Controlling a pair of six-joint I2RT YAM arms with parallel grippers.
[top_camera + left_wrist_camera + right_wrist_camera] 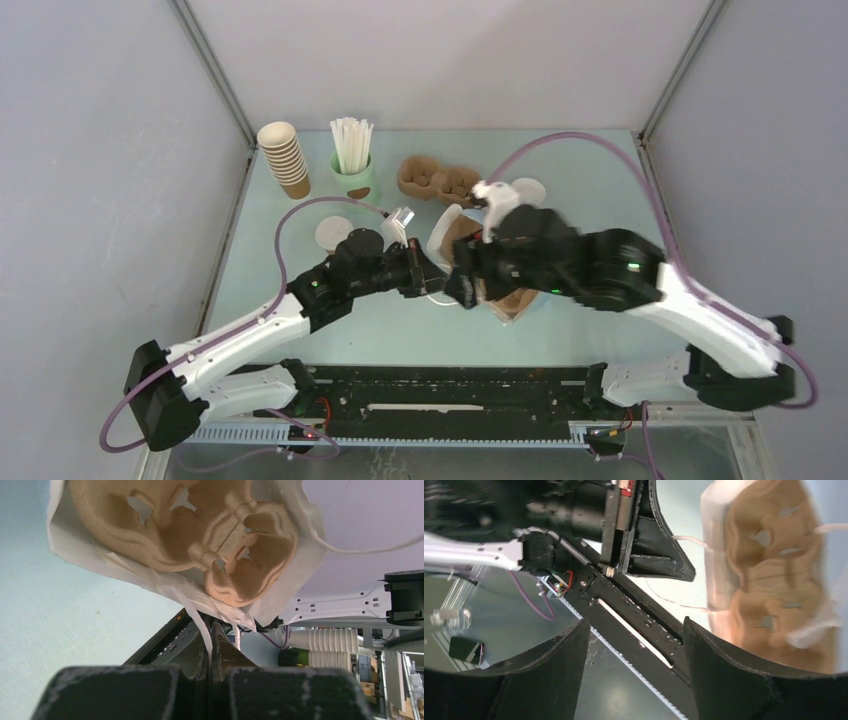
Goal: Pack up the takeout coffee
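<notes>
Your left fingers (195,657) are clenched flat on a thin white strip of the white bag (300,535). Edge or handle, can't tell which. My read: that pinch holds the bag up and steadies its mouth so a cup can go in. A pulp carrier (200,535) sits inside the bag. From the left wrist its slots look empty, with white showing through the cut-outs.

Your right fingers (549,680) are released, spread wide, nothing between them. In the right wrist view the bag is at 3 o'clock and the clenched left fingers at 12 o'clock, both near but not touching. That fits a free hand ready to fetch the drink while the left one anchors the bag.

The takeout coffee: no lidded brown cup shows plainly in any view. From the top camera, one round white disc (527,190) lies on the desk (400,325) at 1 o'clock from the bag, partly behind your right arm. Another white disc (333,233) lies at 9 o'clock. Can't tell if either tops a cup. Judged from the empty slots, the coffee isn't packed yet.

A second carrier (438,180) rests at 12 o'clock. The cup stack (285,158) and the green straw cup (352,178) stand at 11 o'clock, well apart from the bag. Don't mistake the lidless stack for the target.
</notes>
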